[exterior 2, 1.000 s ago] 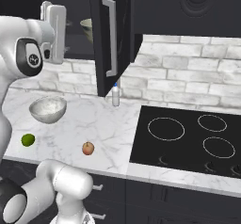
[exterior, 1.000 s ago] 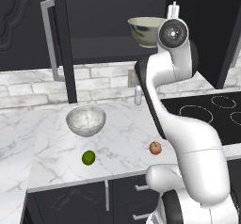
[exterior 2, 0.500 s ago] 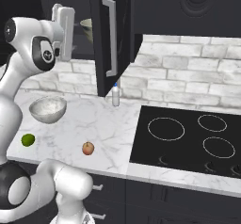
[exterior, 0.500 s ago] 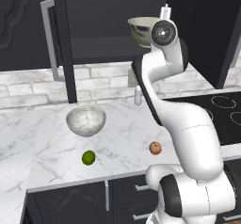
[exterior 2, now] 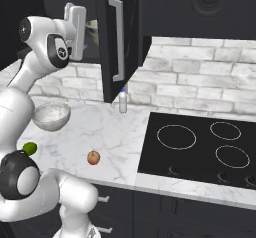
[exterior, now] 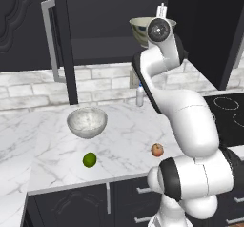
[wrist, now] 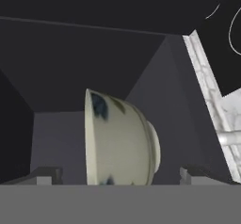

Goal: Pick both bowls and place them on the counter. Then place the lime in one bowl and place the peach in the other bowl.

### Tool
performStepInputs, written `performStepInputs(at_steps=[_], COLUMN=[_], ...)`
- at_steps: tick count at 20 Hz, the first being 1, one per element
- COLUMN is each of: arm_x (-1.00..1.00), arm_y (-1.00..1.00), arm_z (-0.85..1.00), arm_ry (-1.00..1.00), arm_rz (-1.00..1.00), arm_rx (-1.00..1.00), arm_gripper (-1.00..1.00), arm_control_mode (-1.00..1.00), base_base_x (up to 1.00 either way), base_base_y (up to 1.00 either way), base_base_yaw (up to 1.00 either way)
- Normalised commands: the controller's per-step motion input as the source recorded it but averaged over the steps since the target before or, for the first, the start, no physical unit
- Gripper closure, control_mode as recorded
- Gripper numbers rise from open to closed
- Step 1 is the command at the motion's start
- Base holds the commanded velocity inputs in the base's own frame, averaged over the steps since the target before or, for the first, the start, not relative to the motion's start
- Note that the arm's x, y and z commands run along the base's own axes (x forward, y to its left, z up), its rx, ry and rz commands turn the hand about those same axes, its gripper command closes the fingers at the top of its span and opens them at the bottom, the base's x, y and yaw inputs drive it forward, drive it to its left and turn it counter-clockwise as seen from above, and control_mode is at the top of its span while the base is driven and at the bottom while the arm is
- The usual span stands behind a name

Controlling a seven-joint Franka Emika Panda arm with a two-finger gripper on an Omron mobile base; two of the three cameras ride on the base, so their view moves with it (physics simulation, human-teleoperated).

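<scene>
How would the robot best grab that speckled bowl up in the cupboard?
Probably by the rim. The mottled bowl stands upright in the open cabinet, and the open gripper faces it from the front. One finger inside the thin wall, one outside, suits it; its round body looks too wide to span.

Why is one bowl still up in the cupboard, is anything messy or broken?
Nothing is spilled or broken. The cream mottled bowl sits upright in the open cupboard, waiting to come down. The marbled bowl, lime and peach rest neatly on the counter.
</scene>
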Motion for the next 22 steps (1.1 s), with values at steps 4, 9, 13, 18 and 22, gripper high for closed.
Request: performStepInputs(at_steps=[4,9,13,18,22], arm_x=[0.47,0.44,0.39,0.28,0.13], arm_y=[0.0,0.0,0.0,0.0,0.0], arm_z=[-0.02,-0.04,-0.04,-0.04,-0.06], arm_ry=[0.0,0.0,0.0,0.0,0.0], arm_rz=[0.0,0.0,0.0,0.0,0.0], arm_rx=[0.0,0.0,0.0,0.0,0.0], arm_gripper=[-1.0,-1.0,-1.0,-1.0,-1.0], arm_control_mode=[-1.0,-1.0,-1.0,-1.0,-1.0], base_base_x=[0.0,0.0,0.0,0.0,0.0], base_base_y=[0.0,0.0,0.0,0.0,0.0], base_base_yaw=[0.0,0.0,0.0,0.0,0.0])
